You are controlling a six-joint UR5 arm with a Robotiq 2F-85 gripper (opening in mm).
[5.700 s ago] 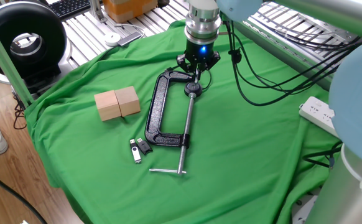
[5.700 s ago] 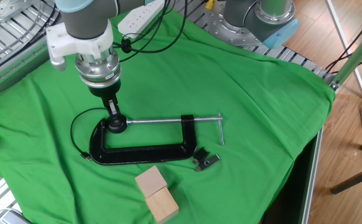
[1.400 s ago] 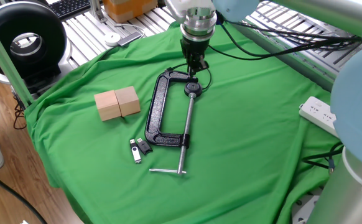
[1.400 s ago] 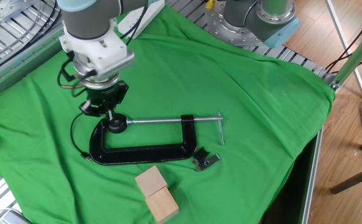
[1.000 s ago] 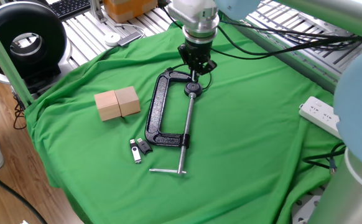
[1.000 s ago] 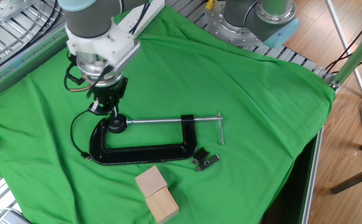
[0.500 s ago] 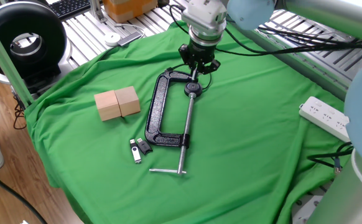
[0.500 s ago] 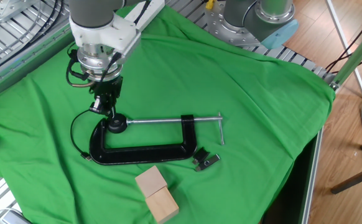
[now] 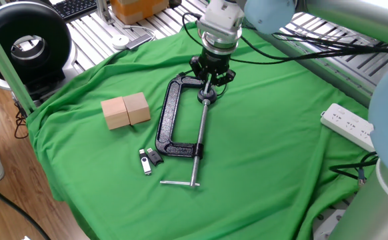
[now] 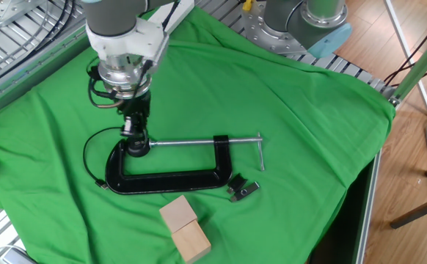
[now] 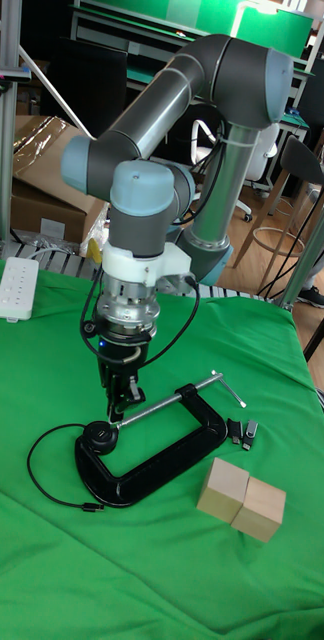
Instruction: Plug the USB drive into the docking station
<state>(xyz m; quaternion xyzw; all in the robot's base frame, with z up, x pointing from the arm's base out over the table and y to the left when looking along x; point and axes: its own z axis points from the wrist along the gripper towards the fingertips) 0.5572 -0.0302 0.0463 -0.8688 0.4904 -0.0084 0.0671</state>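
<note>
1. At nine o'clock on the green cloth [image 9: 281,173] sit two wooden blocks [image 9: 126,110], touching side by side.
2. Toward seven o'clock lie the USB drive [image 9: 145,162] and a small black stick [image 9: 154,157] just beside it, off the C-clamp's screw end.
3. The black C-clamp [image 9: 174,120] lies flat mid-cloth, its screw running toward six o'clock.
4. My gripper [image 9: 211,75] hangs at twelve o'clock, right over the clamp's pad end; my fingers are closed.
5. A thin black cable [image 10: 89,158] loops beside the clamp; it runs from the round black docking station under my gripper.
6. I judge the fetching step hasn't begun: next I should travel toward seven o'clock, descend over the drive and line my fingers across its narrow sides.
</note>
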